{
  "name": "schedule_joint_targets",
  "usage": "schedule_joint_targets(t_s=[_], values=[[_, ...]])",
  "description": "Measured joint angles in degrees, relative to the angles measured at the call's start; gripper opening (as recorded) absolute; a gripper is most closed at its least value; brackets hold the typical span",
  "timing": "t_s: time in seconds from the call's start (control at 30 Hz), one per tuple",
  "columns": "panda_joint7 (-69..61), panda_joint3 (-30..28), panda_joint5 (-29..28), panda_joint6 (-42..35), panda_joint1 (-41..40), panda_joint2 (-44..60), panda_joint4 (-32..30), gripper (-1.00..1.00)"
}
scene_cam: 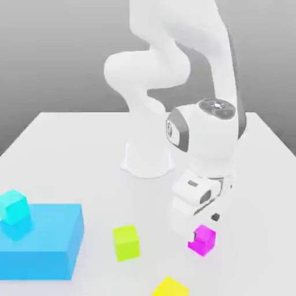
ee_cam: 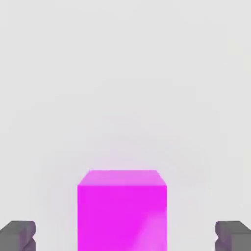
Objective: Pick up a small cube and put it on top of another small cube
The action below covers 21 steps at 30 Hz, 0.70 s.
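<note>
The small magenta cube [scene_cam: 202, 240] rests on the white table toward the exterior view's right front. My gripper [scene_cam: 203, 227] hangs directly over it, low, with the dark fingertips [scene_cam: 215, 218] on either side of the cube's top. In the hand view the magenta cube [ee_cam: 122, 211] sits centred between the two grey fingertips [ee_cam: 18, 234], which stand wide apart and clear of its sides. The gripper [ee_cam: 125, 235] is open and grips nothing. A lime-green cube [scene_cam: 126, 242] lies to the exterior view's left of the magenta one, and a yellow cube [scene_cam: 171, 287] lies at the front edge.
A large blue block [scene_cam: 43, 243] sits at the exterior view's left front with a small cyan cube [scene_cam: 13, 206] on its top. The arm's white base [scene_cam: 147, 159] stands mid-table behind the cubes.
</note>
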Motion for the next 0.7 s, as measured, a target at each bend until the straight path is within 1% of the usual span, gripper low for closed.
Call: schedule_joint_targets(t_s=[0.03,0.27,0.47,0.5,0.53,0.7], values=[[0.18,-0.44,-0.28,1.43,0.37,1.77,0.34,-1.0],[0.4,-0.56,-0.5,1.62,0.46,2.07,0.39,-1.0],[-1.77,1.76,2.36,-7.21,-1.18,-8.93,-1.77,-1.0],[-1.17,1.04,2.69,-8.92,-1.92,-10.44,-1.56,-1.0],[0.18,-0.42,2.86,-10.66,-3.63,-11.55,-0.91,-1.0],[10.64,-6.92,2.32,-19.5,-17.39,-15.33,4.32,-1.0]])
